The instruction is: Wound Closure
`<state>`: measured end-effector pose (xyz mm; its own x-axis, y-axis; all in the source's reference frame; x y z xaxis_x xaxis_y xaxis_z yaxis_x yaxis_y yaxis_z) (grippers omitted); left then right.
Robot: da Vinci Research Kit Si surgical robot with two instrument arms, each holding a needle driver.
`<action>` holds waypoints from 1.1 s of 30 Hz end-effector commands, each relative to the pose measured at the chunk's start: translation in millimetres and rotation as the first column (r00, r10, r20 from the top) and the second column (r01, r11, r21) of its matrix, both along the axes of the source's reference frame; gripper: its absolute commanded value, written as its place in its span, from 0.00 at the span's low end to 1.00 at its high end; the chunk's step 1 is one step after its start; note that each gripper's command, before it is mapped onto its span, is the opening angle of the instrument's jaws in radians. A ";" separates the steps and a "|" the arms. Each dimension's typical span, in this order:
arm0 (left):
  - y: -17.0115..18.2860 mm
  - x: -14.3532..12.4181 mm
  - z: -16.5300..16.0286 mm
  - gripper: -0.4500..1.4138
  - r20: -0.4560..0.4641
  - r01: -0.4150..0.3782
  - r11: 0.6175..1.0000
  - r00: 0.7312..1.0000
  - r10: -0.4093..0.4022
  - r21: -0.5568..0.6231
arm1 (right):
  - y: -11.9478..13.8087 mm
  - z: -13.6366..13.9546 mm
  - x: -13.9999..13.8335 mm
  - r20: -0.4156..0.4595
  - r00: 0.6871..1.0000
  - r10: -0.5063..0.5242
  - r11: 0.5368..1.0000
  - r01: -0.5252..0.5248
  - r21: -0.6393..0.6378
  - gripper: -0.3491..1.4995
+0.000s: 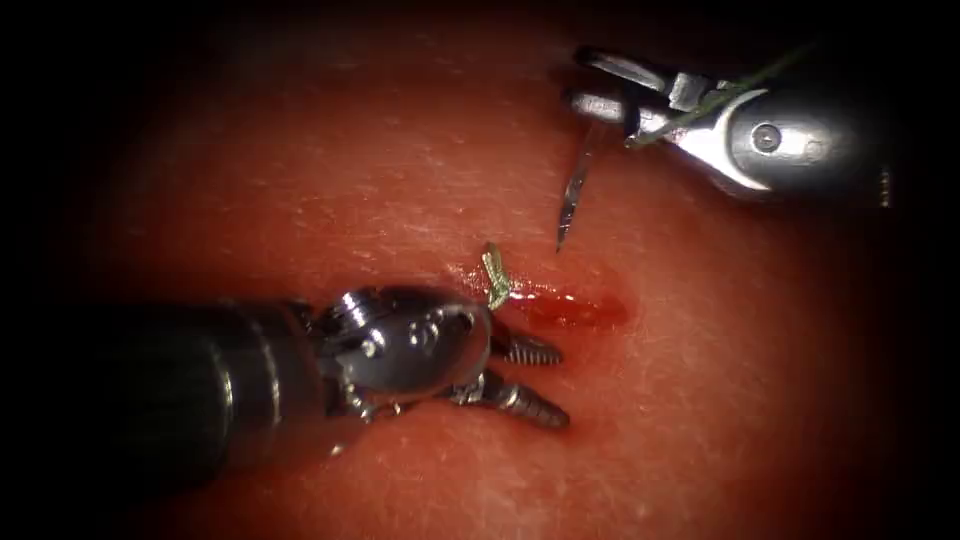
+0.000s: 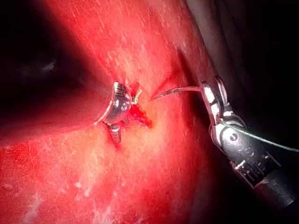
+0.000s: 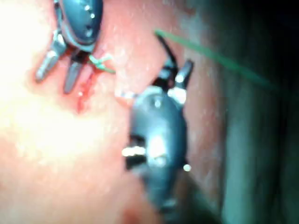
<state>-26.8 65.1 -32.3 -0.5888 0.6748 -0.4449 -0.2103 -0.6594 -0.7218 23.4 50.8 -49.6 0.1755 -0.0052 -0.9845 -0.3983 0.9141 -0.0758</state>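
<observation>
A: Where is the needle (image 1: 575,195), and is it in the tissue (image 1: 760,380)?

B: It is free of the tissue. It hangs from the right tool (image 1: 598,85), far and to the right of the cut (image 1: 570,305), with its point aimed down at the skin just above the cut's far edge. The point seems to sit just clear of the surface, though it is hard to be sure.

A: How does the right tool hold it?

B: Nearer the middle, as far as can be seen; its two jaws look slightly parted at the tips, so how firm the grip is cannot be told. The green thread (image 1: 745,90) runs from the blunt end back over the tool's body.

A: And the left tool (image 1: 530,378)?

B: Its jaws stand apart with nothing between them, lying at the near side of the cut, beside the short knotted thread end (image 1: 495,275) and the red fluid (image 1: 585,305).

A: What might go wrong?

B: A loose grip could let the needle swivel when its point meets the tissue, spoiling the angle. The thread lying over the right tool could snag at its wrist. The left tool's jaws sit near enough to the knot to catch it.
</observation>
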 end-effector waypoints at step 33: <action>0.0 0.3 0.3 0.47 -0.005 -0.006 1.000 1.000 0.007 0.020 | -3.1 2.6 1.2 0.083 0.996 -0.033 0.986 0.046 -0.162 0.00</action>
<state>-26.1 65.3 -32.6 -0.5960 0.6786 -0.4293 -0.2101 -0.6478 -0.7322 24.0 47.9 -47.7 0.2532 -0.1720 -0.9520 -0.3493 0.9014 -0.2558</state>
